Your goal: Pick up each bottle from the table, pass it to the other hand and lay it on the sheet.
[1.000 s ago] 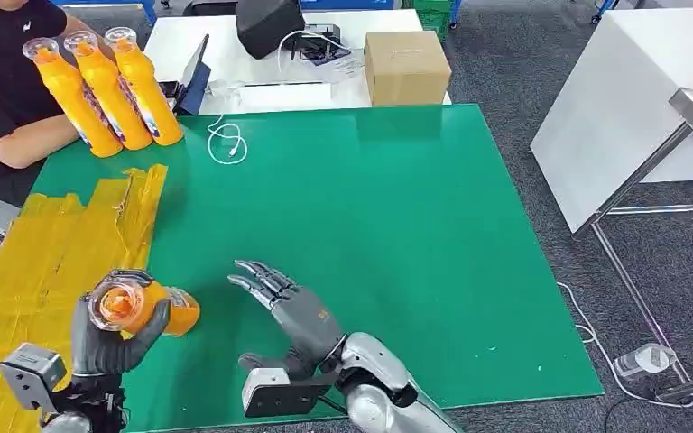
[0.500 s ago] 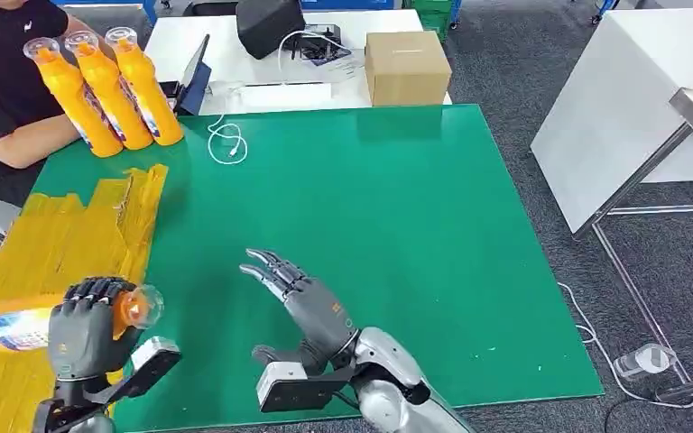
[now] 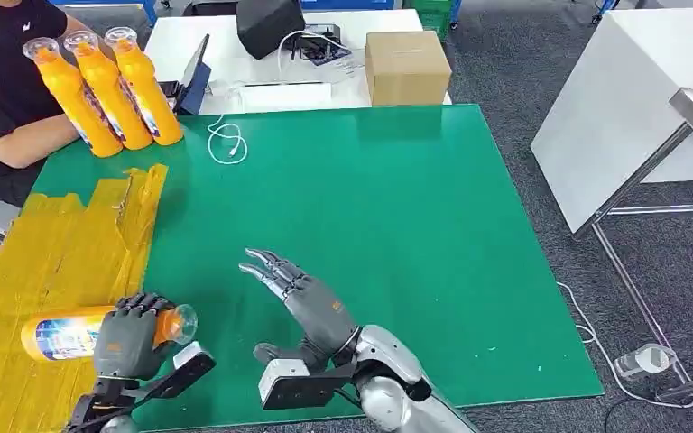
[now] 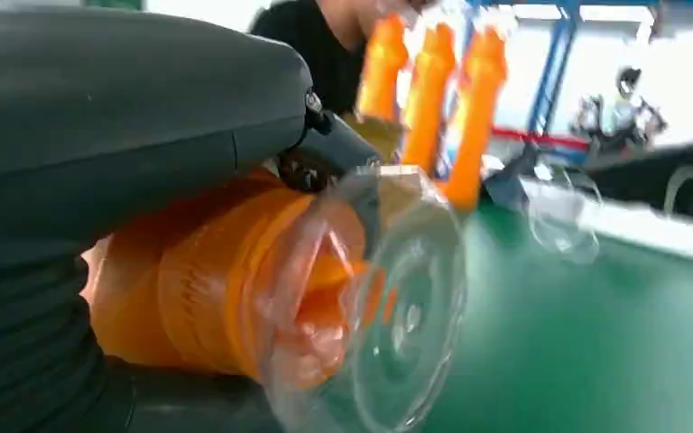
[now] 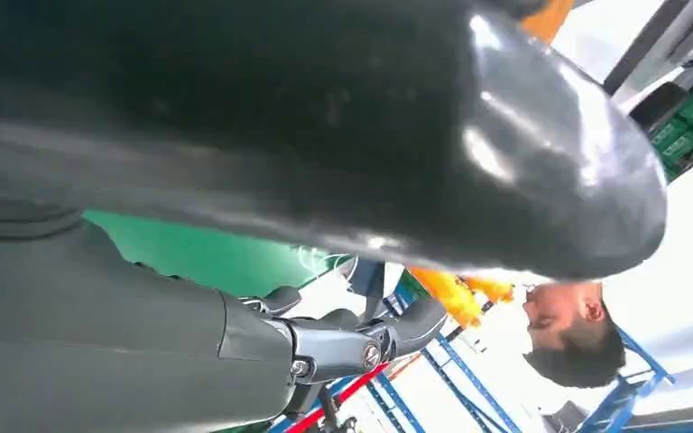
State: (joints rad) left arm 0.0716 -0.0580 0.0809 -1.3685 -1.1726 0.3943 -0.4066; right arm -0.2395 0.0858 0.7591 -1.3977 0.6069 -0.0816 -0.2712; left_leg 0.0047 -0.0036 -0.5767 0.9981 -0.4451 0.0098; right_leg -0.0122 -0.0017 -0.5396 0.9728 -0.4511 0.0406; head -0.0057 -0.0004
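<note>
My left hand (image 3: pixel 131 334) grips an orange bottle (image 3: pixel 63 331) near its neck, and the bottle lies sideways over the yellow sheet (image 3: pixel 50 262) at the table's near left. The left wrist view shows that bottle (image 4: pixel 235 307) close up, its clear cap facing the camera, with my left hand (image 4: pixel 117 117) wrapped over it. My right hand (image 3: pixel 302 302) hovers above the green table (image 3: pixel 397 225) with fingers spread and nothing in it. Three more orange bottles (image 3: pixel 108 90) stand upright at the far left corner; they are also in the left wrist view as blurred bottles (image 4: pixel 433 99).
A person in a black shirt (image 3: pixel 0 81) sits at the far left by the standing bottles. A white cable (image 3: pixel 227 140) lies on the far part of the mat. Behind it a white desk holds a cardboard box (image 3: pixel 406 65) and a dark bag (image 3: pixel 269 25).
My left hand has lowered and shifted right with the bottle, which now lies lower over the sheet. The right hand has barely moved.
</note>
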